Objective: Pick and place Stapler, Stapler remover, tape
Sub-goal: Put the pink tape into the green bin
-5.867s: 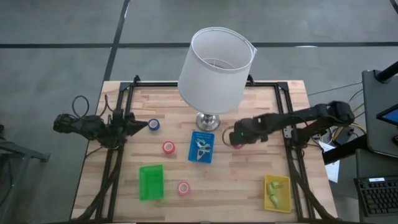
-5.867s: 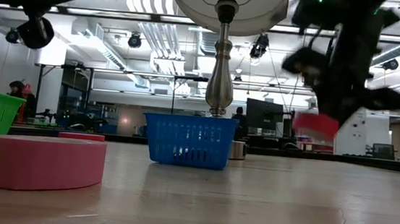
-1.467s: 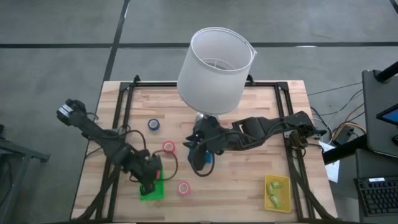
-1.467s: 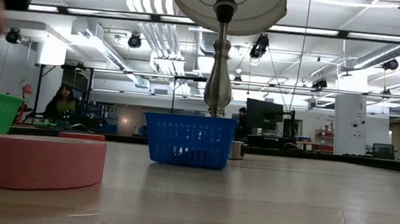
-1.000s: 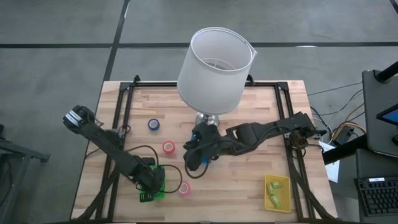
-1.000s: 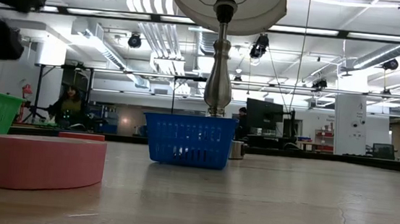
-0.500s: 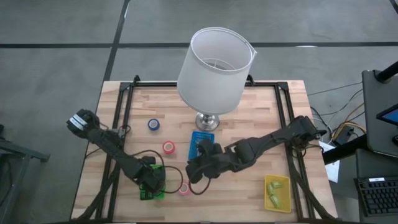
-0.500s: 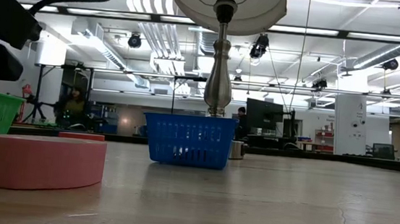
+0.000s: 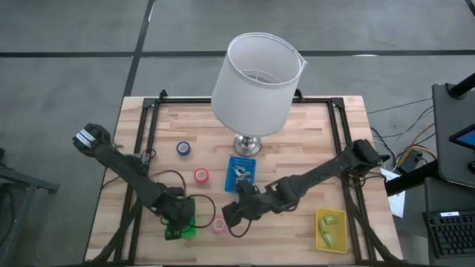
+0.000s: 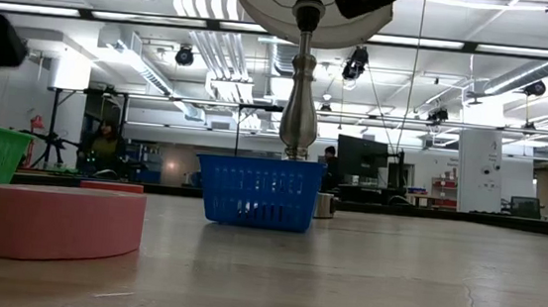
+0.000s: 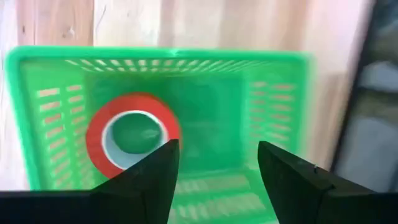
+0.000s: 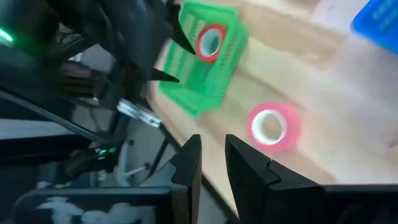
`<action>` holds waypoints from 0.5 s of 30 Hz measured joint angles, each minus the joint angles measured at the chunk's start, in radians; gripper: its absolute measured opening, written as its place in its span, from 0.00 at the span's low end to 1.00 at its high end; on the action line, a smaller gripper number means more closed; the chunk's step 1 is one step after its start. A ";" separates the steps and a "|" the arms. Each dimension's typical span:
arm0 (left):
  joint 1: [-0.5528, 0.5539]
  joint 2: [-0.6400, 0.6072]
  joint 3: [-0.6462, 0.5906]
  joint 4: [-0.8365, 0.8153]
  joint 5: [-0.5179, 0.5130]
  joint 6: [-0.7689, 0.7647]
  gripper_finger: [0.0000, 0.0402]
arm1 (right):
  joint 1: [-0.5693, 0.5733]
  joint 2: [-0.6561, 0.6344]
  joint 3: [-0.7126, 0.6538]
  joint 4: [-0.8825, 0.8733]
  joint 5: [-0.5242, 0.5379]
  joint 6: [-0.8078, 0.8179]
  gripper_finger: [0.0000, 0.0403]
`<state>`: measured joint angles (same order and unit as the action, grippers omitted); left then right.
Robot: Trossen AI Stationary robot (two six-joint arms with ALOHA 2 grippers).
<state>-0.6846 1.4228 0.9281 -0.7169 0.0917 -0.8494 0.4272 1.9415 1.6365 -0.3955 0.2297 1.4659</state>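
A red tape roll (image 11: pixel 132 143) lies flat on the floor of the green bin (image 11: pixel 43 124). My left gripper (image 11: pixel 217 149) hangs open above it, touching nothing. In the high view it is over that bin (image 9: pixel 180 222) at the near left. A second red roll (image 12: pixel 273 127) lies flat on the table beside the bin. My right gripper (image 12: pixel 211 142) hovers over this roll (image 9: pixel 219 225) with a narrow gap between its fingers and nothing in it. Another red roll (image 9: pixel 201 176) and a blue roll (image 9: pixel 183 148) lie flat farther back. The stapler and stapler remover I cannot make out.
A lamp (image 9: pixel 256 81) with a white shade stands at the table's far middle. The blue bin (image 9: pixel 241 174), with pale pieces inside, sits in front of its base. A yellow bin (image 9: pixel 331 228) with pale green things sits near right. Cables trail between the two grippers.
My right gripper has moved from over the blue bin toward the near edge and the left, coming over the red roll beside the green bin. My left gripper has moved to above the green bin and has opened. The red roll now lies in that bin.
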 joint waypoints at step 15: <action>-0.002 -0.389 0.021 0.110 -0.209 -0.170 0.55 | -0.002 0.145 0.070 -0.032 -0.153 0.071 0.36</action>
<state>-0.6868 1.0333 0.9489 -0.6067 -0.1172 -1.0192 0.4251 2.0862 1.7070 -0.4273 0.0764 1.5369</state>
